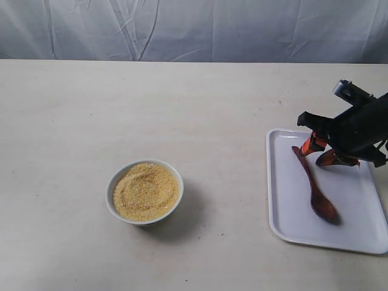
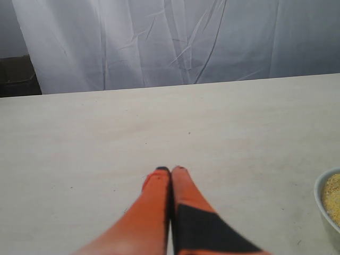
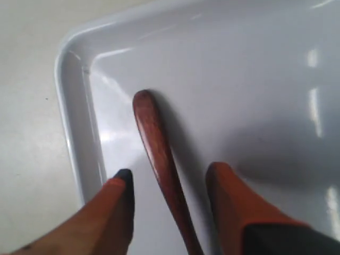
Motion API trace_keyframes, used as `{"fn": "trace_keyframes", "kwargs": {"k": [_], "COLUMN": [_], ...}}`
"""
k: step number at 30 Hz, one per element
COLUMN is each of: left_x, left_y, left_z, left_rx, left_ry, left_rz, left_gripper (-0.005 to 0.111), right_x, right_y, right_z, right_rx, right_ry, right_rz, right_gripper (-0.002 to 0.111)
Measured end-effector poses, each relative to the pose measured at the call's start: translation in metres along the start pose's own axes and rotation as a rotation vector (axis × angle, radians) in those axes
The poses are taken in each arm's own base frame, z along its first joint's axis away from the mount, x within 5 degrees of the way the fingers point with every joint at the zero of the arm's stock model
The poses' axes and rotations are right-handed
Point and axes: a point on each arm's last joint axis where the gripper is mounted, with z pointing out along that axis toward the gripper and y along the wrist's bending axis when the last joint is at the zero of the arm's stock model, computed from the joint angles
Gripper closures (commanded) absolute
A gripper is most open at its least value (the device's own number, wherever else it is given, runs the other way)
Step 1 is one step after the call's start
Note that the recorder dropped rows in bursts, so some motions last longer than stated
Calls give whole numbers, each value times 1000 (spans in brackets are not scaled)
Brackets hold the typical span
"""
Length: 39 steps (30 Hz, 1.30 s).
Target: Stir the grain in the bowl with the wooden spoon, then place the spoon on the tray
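Exterior view: the bowl (image 1: 110, 188) on the table (image 1: 182, 109) holds a mound of grain (image 1: 145, 191). Well apart, the tray (image 1: 357, 203) carries the wooden spoon (image 1: 315, 185) lying flat, with the right end effector (image 1: 324, 151) over its handle end.

Left wrist view: the left end effector (image 2: 171, 171) has its fingers pressed together, gripping nothing.

Right wrist view: the right end effector's fingers (image 3: 119, 183) are spread either side of the spoon handle, clear of it.
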Motion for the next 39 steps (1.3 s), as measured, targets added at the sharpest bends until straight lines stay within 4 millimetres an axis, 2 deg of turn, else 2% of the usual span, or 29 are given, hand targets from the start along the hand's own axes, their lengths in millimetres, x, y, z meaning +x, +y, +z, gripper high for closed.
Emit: {"fn": "trace_keyframes", "kwargs": {"k": [4,6,11,19,22,23,27,30,33,36,39], "left_x": [0,0,0,0,0,0,0,0,0,0,0], "left_y": [0,0,0,0,0,0,0,0,0,0,0], "left_z": [0,0,0,0,0,0,0,0,0,0,0], "left_rx": [0,0,0,0,0,0,0,0,0,0,0], "left_ry": [0,0,0,0,0,0,0,0,0,0,0], "left_rz": [0,0,0,0,0,0,0,0,0,0,0], "left_gripper": [107,107,107,107,107,107,107,107,107,107,107], "right_x": [-1,0,12,43,67,86,123,168,200,219,228], "right_y": [7,12,25,37,36,34,27,17,10,6,5], "right_z": [-24,-39,-72,-129,-150,-162,-184,-208,-225,-234,-238], "right_rx": [18,15,-15,-2,10,21,41,59,69,73,66], "right_ry": [-47,-70,-42,-80,-139,-182,-323,-601,-842,-973,-1019], "right_rz": [-28,-56,-121,-261,-306,-336,-395,-472,-532,-566,-577], "right_gripper": [64,70,109,108,108,108,108,108,108,108,108]}}
